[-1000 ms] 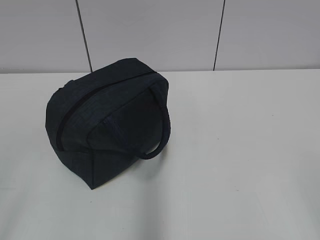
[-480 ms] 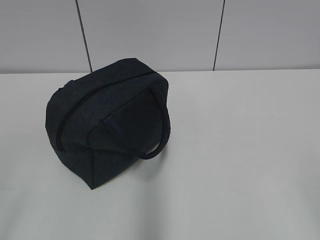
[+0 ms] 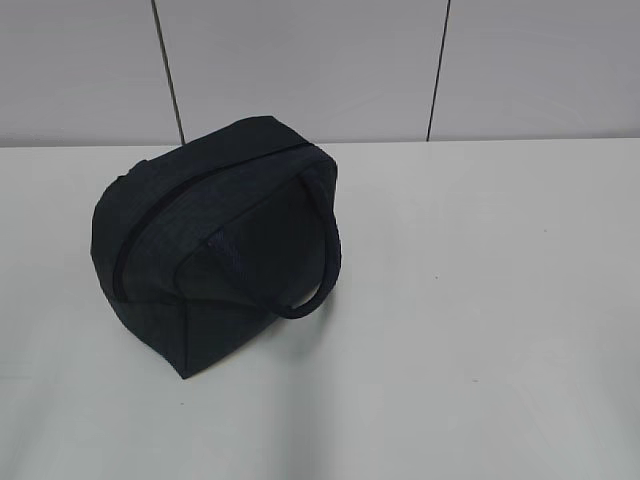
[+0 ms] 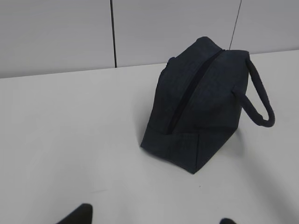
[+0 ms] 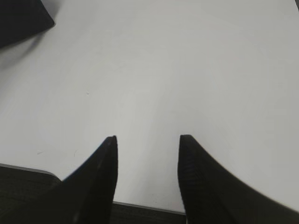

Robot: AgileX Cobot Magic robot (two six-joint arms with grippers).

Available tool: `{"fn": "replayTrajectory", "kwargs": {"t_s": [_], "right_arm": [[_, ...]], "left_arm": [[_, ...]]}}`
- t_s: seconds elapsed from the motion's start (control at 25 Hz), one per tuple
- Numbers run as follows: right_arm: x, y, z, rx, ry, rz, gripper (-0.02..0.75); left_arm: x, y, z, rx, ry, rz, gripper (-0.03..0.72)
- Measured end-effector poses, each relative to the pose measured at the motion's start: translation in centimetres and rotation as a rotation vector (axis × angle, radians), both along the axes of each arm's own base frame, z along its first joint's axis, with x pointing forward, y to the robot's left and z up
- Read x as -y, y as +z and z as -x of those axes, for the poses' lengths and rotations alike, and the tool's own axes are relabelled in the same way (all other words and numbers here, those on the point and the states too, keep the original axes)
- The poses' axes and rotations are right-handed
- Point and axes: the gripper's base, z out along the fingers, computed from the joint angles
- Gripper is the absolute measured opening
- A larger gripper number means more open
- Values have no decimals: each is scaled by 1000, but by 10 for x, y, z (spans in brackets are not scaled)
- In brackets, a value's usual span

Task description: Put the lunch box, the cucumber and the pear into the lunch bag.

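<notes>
Navy fabric fills the left half of the exterior view: the lunch bag (image 3: 210, 250) sits on the white table (image 3: 480, 300), tipped so its zip (image 3: 125, 260) curves along the upper left face, and the zip line looks closed. One looped handle (image 3: 325, 255) hangs off its right side toward the middle of the table. Behind it runs a pale wall (image 3: 300, 65) with dark vertical seams. Neither of my arms shows from here.

From my left wrist, the bag (image 4: 201, 102) stands ahead and to the right, well apart from me, its zip (image 4: 187, 93) running up the ridge and the handle (image 4: 259, 95) looping out to the right. Only the dark tips of my left gripper (image 4: 152, 217) peek in at the bottom edge, set wide apart with nothing between them.

From my right wrist, my right gripper (image 5: 147, 140) hovers over bare table (image 5: 187, 70), its two black fingers (image 5: 100, 172) parted about halfway and holding nothing. A dark corner of the bag (image 5: 21, 18) just enters the top left, far from my fingertips.
</notes>
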Motion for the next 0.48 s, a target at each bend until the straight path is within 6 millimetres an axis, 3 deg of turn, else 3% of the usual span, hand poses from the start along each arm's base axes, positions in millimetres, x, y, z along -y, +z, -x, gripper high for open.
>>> {"fn": "replayTrajectory", "kwargs": {"t_s": [0.48], "right_arm": [[0,0,0,0,0,0,337]], "left_arm": [[0,0,0,0,0,0,467]]}}
